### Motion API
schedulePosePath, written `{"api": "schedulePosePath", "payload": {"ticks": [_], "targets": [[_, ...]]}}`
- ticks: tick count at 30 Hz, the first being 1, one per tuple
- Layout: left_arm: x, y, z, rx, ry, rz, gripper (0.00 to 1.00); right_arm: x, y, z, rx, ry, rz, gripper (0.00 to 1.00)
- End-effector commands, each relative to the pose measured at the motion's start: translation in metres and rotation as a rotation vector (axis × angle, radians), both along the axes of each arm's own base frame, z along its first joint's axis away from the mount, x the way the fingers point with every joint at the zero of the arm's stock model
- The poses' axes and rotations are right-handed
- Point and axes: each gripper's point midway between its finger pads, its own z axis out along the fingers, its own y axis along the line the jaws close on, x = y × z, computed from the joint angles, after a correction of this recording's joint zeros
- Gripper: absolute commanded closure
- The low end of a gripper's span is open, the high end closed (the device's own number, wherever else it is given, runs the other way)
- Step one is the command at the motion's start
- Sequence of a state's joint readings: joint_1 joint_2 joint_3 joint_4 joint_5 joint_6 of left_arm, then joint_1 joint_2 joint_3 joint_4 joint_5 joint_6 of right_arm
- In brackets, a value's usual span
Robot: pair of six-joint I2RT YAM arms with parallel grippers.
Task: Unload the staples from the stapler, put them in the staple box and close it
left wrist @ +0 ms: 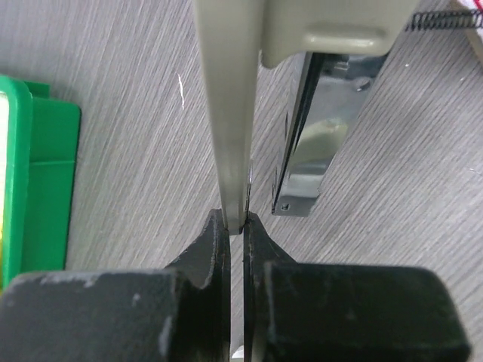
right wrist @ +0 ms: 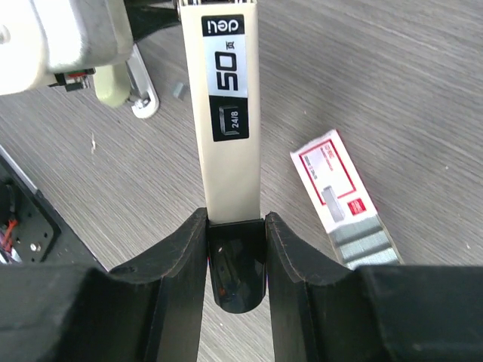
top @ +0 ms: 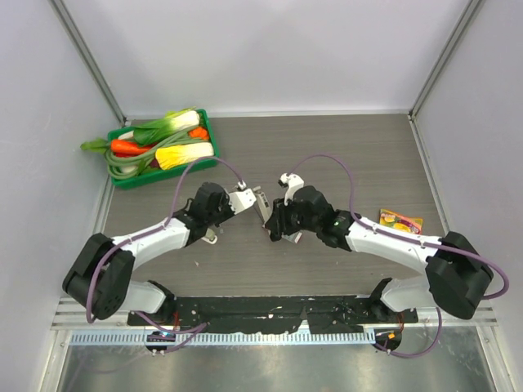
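2 arms meet mid-table on the stapler (right wrist: 230, 113)! Right gripper (right wrist: 235, 219) is clamped on its black rear end, and left gripper (left wrist: 235, 219) pinches the thin edge of the raised cover (left wrist: 226, 113), with the metal magazine (left wrist: 313, 128) exposed beside it. Are the staples inside? Cannot tell. The risk: that left pinch looks only fingertip-deep, so a tug could slip it free and the spring (left wrist: 445, 19) would snap things shut

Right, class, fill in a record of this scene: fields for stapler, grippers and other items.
stapler: opened, held by both grippers
left gripper: shut on its thin beige edge
right gripper: shut near its black rear end
staples: tiny grey strip on table
staple box: flat on table, end open
green tray: vegetables inside
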State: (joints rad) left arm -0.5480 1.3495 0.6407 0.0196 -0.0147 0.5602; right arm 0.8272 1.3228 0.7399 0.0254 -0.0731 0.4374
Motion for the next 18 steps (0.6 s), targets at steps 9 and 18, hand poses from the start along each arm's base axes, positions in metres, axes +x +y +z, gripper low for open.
{"api": "schedulePosePath", "payload": {"ticks": [9, 18], "targets": [[0.034, 0.033, 0.009, 0.228, -0.268, 0.138, 1.00, -0.002, -0.031, 0.016, -0.022, -0.060, -0.058, 0.99], [0.031, 0.026, 0.009, 0.238, -0.297, 0.127, 1.00, -0.006, -0.036, 0.012, -0.024, -0.052, -0.067, 0.99]]}}
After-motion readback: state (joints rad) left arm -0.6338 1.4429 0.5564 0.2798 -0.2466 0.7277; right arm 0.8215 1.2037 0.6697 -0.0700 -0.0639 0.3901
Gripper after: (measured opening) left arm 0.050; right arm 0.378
